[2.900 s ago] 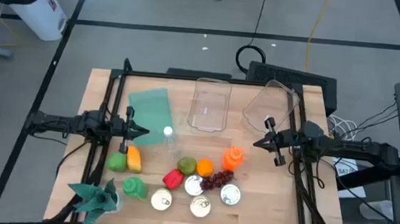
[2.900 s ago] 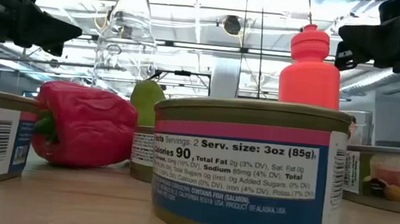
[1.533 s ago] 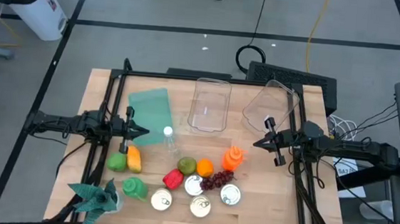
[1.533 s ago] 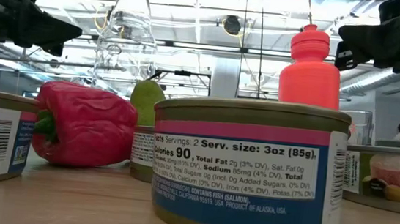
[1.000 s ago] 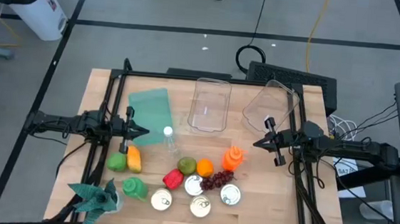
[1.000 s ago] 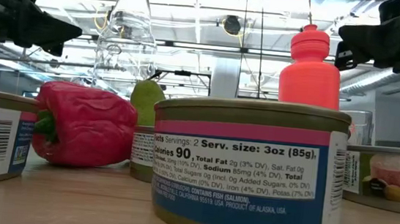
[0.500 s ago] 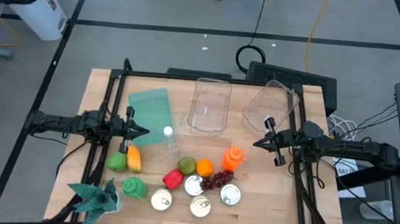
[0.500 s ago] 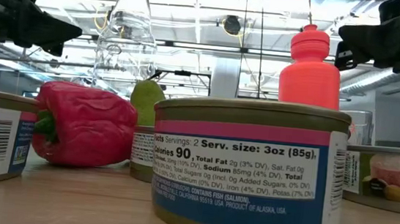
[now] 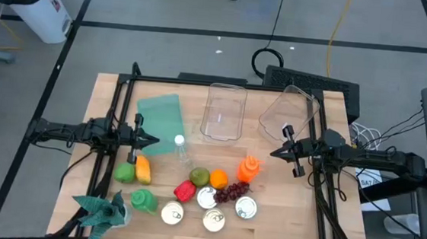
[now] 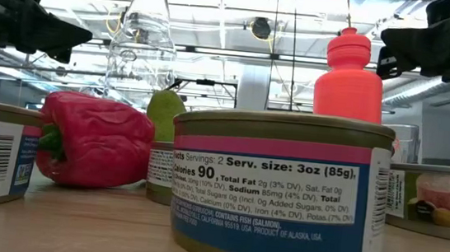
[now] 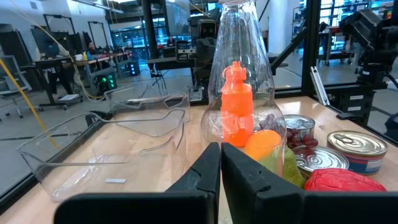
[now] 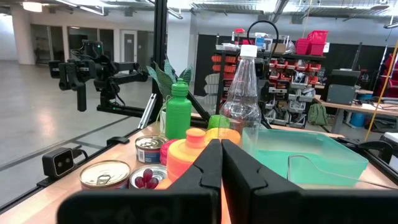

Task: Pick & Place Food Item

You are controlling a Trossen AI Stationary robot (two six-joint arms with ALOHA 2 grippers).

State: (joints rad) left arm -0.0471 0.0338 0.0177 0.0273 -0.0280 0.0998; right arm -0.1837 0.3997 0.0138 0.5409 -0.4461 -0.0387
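Since no food item is yet chosen, the left gripper (image 9: 154,140) and right gripper (image 9: 274,152) hover clenched and empty, flanking the red pepper (image 9: 184,190).

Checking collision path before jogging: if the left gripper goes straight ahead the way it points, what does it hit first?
Probably the clear plastic bottle: it stands right ahead of the shut left gripper, with the orange bottle showing through it from behind. Depth is uncertain, so the gap is hard to judge.

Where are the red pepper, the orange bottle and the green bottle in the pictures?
red pepper (image 10: 95,140), low view, middle of its side.
orange bottle (image 9: 248,169), high view, on its top.
green bottle (image 12: 178,111), right wrist view, on its body.
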